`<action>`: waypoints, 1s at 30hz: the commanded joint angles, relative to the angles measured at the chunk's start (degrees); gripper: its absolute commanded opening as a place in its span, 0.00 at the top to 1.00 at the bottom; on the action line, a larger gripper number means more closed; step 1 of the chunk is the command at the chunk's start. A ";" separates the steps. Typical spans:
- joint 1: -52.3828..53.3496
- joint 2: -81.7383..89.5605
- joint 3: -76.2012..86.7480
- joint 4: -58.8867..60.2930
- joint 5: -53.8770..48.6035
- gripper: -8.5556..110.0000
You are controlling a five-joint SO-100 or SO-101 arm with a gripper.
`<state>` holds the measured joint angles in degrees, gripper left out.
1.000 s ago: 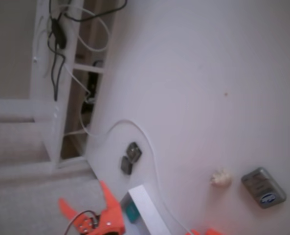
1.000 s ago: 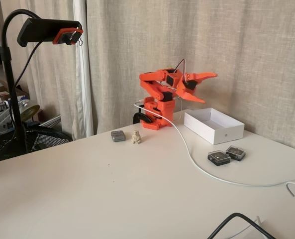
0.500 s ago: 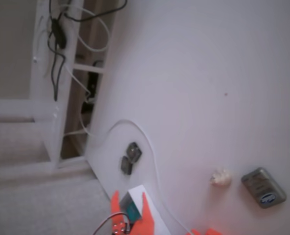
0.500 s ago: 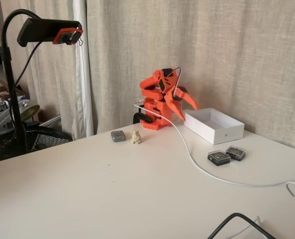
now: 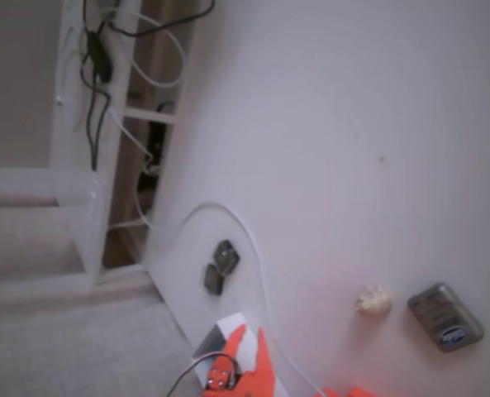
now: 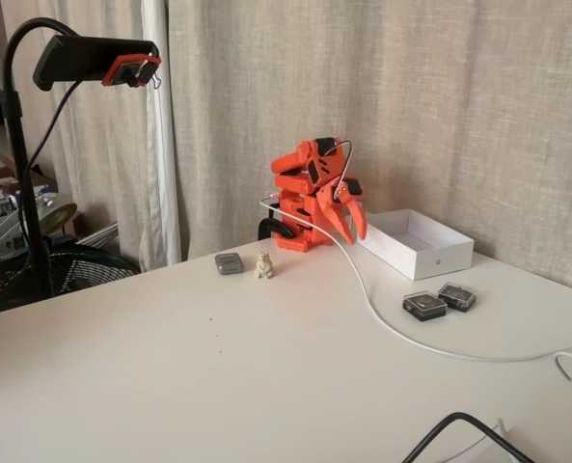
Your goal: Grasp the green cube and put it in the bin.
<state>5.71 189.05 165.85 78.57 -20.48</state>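
Note:
The green cube is hidden in both fixed views. Only a corner of the white bin [image 5: 226,322] shows at the bottom edge, with my orange gripper [image 5: 250,333] lying over the rest. From the side, the bin [image 6: 416,253] stands to the right of the arm's base and its near wall hides part of the inside. My gripper [image 6: 353,231] points down in front of the bin's left end. Its fingers [image 6: 342,220] stand a little apart with nothing between them.
Two dark grey blocks [image 6: 424,306] [image 6: 456,295] lie in front of the bin, and also show from above [image 5: 225,256] [image 5: 213,279]. A grey tin [image 6: 229,263] [image 5: 444,316] and a small beige figurine [image 6: 263,265] [image 5: 373,300] sit left of the arm's base. A white cable [image 6: 382,323] crosses the table.
The arm has folded down. The gripper swung from raised and level to pointing down at the bin's left end. From above it now covers the spot in the bin where the cube showed.

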 commanded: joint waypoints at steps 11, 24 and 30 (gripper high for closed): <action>-0.26 0.53 2.99 -2.29 -0.44 1.00; -0.53 0.53 2.99 -2.29 -0.44 1.00; -0.53 0.53 2.99 -2.29 -0.53 1.00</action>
<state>5.36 189.05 169.01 77.17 -20.65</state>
